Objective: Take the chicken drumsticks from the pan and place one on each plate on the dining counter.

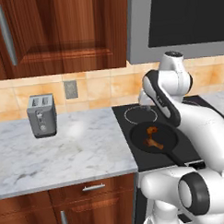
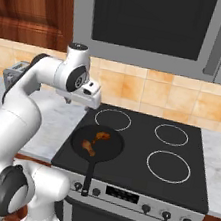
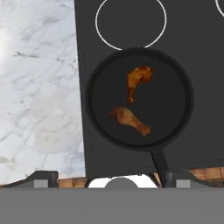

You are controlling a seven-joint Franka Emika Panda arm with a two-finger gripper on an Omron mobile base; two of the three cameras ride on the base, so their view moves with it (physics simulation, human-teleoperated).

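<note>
Hand view is showing both chicken drumsticks [image 3: 139,81] lying in the pan [image 3: 177,94] on the stovetop [image 3: 197,52]. The gripper [image 3: 113,178] is hovering above, jaws wide apart and holding nothing. I judge the first pick is starting: it needs descending over one drumstick.

Above the pan [image 3: 139,98] the way down stands free, its low rim ringing both drumsticks [image 3: 138,78], with bare stovetop [image 2: 170,190] beside the pan.
</note>
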